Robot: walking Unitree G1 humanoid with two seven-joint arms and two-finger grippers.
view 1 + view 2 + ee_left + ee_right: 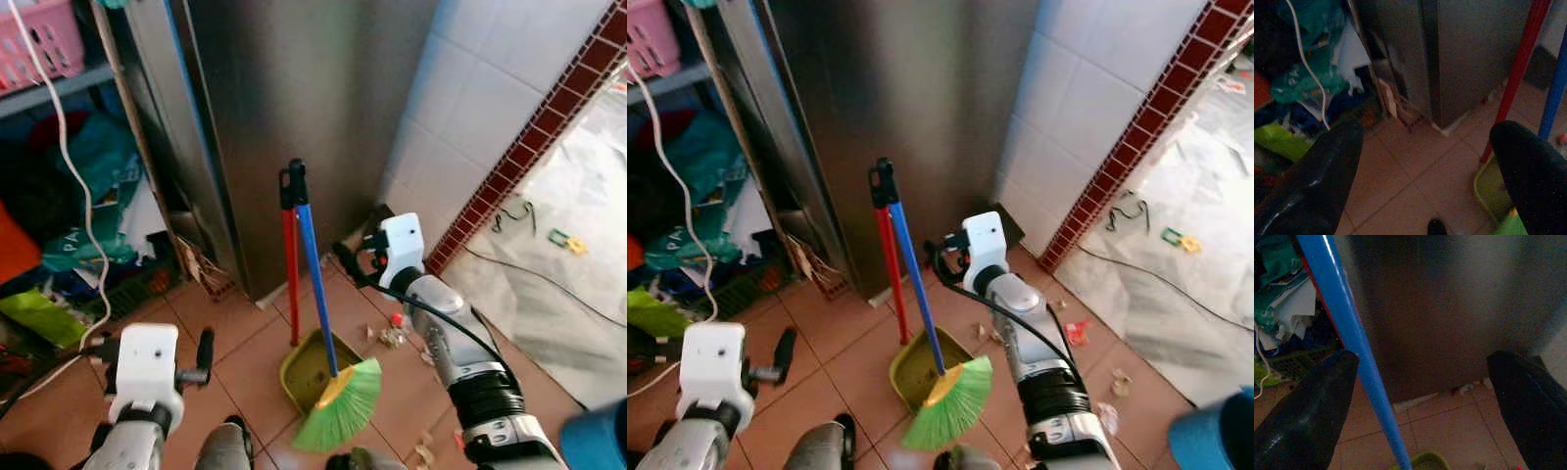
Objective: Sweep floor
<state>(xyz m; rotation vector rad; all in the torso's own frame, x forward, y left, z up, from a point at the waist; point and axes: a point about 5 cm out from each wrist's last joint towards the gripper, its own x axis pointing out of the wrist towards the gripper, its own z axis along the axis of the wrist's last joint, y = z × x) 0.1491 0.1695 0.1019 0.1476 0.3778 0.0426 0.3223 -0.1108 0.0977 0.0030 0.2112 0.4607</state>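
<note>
Blue-handled broom (313,274) leans mid-frame against a steel cabinet (294,108); light and stiff, best gripped mid-handle. Right gripper (1420,401) and left gripper (1425,161) are both spread wide, holding nothing.

Brushed-metal cabinet (294,98); glossy wall tiles (490,88); matt terracotta floor (245,343).

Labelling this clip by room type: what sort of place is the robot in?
Probably a home kitchen or utility corner: a steel fridge-like cabinet against a white tiled wall, terracotta floor tiles, cluttered storage shelves, and a broom with dustpan.
</note>
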